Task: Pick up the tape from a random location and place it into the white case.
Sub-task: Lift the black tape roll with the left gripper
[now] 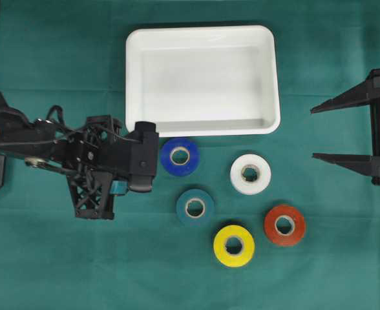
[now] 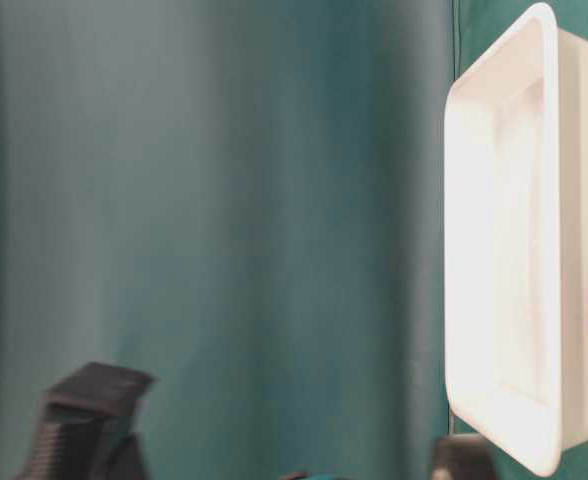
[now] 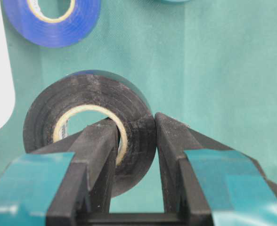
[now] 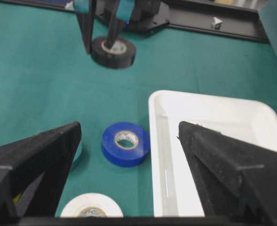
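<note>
On the left of the green-covered table [image 1: 48, 258], the left gripper [image 3: 136, 141] pinches the wall of a black tape roll [image 3: 89, 117], one finger through its core, the roll held clear of the cloth. The white case [image 1: 203, 35] sits at centre, toward the far edge. Just below it lie blue [image 1: 179, 156], teal [image 1: 194, 206], yellow [image 1: 234, 245], white [image 1: 250, 174] and red [image 1: 284, 225] rolls. At right, the right gripper [image 1: 345, 132] stands spread wide, holding nothing.

Bare cloth [image 1: 61, 265] left of tape cluster [image 1: 234, 245]
</note>
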Robot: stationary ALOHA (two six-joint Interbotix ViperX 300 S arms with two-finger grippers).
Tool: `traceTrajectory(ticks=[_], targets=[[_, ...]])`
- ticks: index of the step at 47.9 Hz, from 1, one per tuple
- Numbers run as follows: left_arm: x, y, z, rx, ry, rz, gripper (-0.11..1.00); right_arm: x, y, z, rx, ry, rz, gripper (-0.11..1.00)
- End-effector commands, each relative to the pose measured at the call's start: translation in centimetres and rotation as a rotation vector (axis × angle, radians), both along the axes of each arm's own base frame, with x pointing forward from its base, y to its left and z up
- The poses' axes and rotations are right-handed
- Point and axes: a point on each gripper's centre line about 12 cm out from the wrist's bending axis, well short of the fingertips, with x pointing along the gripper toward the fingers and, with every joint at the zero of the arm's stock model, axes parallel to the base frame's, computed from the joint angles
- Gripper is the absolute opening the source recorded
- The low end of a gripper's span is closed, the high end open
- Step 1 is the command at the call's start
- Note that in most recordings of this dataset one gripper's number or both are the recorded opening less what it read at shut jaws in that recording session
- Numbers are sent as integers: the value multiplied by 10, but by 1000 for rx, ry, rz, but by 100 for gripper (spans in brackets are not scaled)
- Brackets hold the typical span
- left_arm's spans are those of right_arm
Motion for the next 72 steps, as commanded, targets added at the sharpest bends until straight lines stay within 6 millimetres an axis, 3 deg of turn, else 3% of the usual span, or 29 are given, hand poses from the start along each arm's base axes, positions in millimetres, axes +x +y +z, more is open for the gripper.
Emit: traceTrajectory(ticks=[1,12,20,72], targets=[[0,0,35,-7,-69,-3,19,3,0,9,-2,-21,-1,92],[-13,1,76,-7,-110,-5,19,3,0,9,0,-23,-1,92],[-17,3,90,-2,-98,0,19,3,0,9,0,-23,-1,92],[-20,3,90,-1,-76,0,19,4,0,9,1,-12,-2,92]])
